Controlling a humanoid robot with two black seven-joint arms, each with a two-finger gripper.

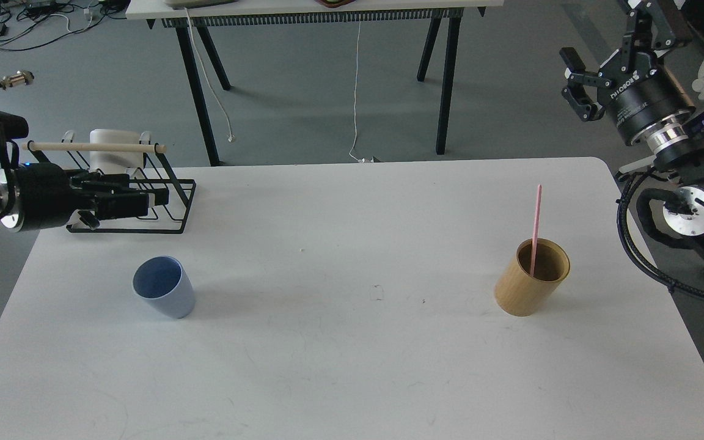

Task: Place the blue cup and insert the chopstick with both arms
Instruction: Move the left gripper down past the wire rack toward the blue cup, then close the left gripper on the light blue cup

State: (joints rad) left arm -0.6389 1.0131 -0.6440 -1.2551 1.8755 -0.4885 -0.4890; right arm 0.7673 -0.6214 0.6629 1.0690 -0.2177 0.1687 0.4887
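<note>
A: Where is the small pale blue plastic cup point(164, 287)?

B: It stands on the left part of the white bench point(327, 354), by itself. The left claw point(144, 203) hangs behind it, in front of the black wire rack with a pale wooden rod point(138, 183). I cannot tell if that claw is open or closed. It seems to hold nothing.

A: And the thin pink stick point(535, 229)?

B: It sticks up out of the tan wooden tube holder point(532, 278) on the right side. The right claw point(575, 91) is high up, well apart from it, with its fingers spread wide and nothing in them.

A: How should the left claw take the cup?

B: I think it should come down slowly and pinch the rim or the sides gently. The cup is smooth and could slip or tip.

A: What about the room?

B: The bench is flat and white. Behind it is a grey floor point(303, 91) with cables and another table on black legs point(315, 12).
</note>
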